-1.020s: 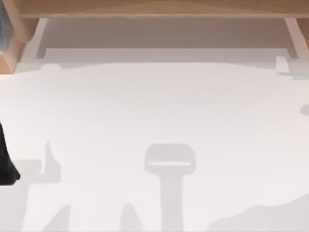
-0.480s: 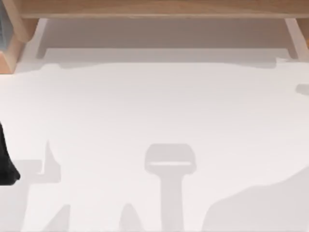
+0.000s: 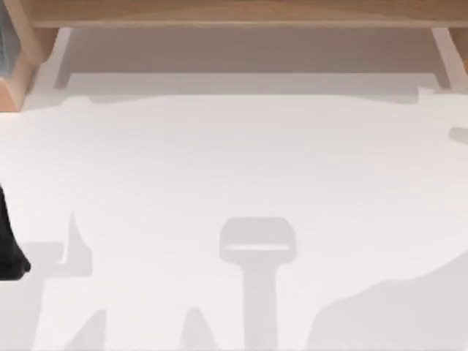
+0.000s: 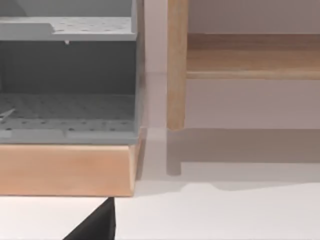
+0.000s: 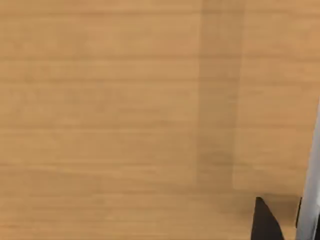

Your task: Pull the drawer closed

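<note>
From above I see the white counter (image 3: 234, 168) with a wooden cabinet frame (image 3: 234, 13) along its far edge. At the top view's far left corner the wooden base of a grey shelf unit juts out; my left wrist view looks straight at that unit (image 4: 65, 170), open-fronted, its grey perforated shelves (image 4: 67, 107) exposed above the wooden base. I cannot tell from this how far the drawer is open; the closing has not begun, as I judge it.

My left arm (image 3: 9, 245) sits at the counter's left edge, and a dark tip of the left claw (image 4: 95, 225) shows below the wooden base; I cannot tell whether it is spread or pressed together. My right claw (image 5: 265, 220) is close up against a wooden panel (image 5: 125, 115), with a grey edge beside it; its state I cannot tell either.

I take this as the approach step. Next I need contact on the drawer front and a steady push along its slide.
</note>
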`<state>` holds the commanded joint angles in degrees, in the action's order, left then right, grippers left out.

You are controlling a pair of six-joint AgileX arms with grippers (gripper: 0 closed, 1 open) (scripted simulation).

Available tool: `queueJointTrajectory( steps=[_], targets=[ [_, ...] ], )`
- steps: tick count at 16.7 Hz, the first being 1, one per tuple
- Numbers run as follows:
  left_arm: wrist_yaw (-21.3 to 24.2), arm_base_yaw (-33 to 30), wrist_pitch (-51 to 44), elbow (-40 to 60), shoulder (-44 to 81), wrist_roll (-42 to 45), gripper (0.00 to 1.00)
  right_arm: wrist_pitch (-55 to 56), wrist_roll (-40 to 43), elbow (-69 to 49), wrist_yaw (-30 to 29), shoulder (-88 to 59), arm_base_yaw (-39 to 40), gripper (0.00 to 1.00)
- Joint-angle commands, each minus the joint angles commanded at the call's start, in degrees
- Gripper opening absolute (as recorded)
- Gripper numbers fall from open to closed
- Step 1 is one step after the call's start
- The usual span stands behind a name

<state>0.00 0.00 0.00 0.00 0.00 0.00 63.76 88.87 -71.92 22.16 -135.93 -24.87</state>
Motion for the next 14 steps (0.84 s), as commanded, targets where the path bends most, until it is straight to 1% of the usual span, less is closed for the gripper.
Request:
queueJointTrajectory(
  steps=[8, 9, 14],
  targets=[
    [0.0, 0.0, 0.0, 0.0, 0.0, 0.0, 1.0, 0.0, 0.0, 0.0, 0.0, 0.0, 0.0, 0.98],
    [0.0, 0.0, 0.0, 0.0, 0.0, 0.0, 1.0, 0.0, 0.0, 0.0, 0.0, 0.0, 0.0, 1.0],
    [0.0, 0.0, 0.0, 0.0, 0.0, 0.0, 1.0, 0.0, 0.0, 0.0, 0.0, 0.0, 0.0, 1.0]
  ],
)
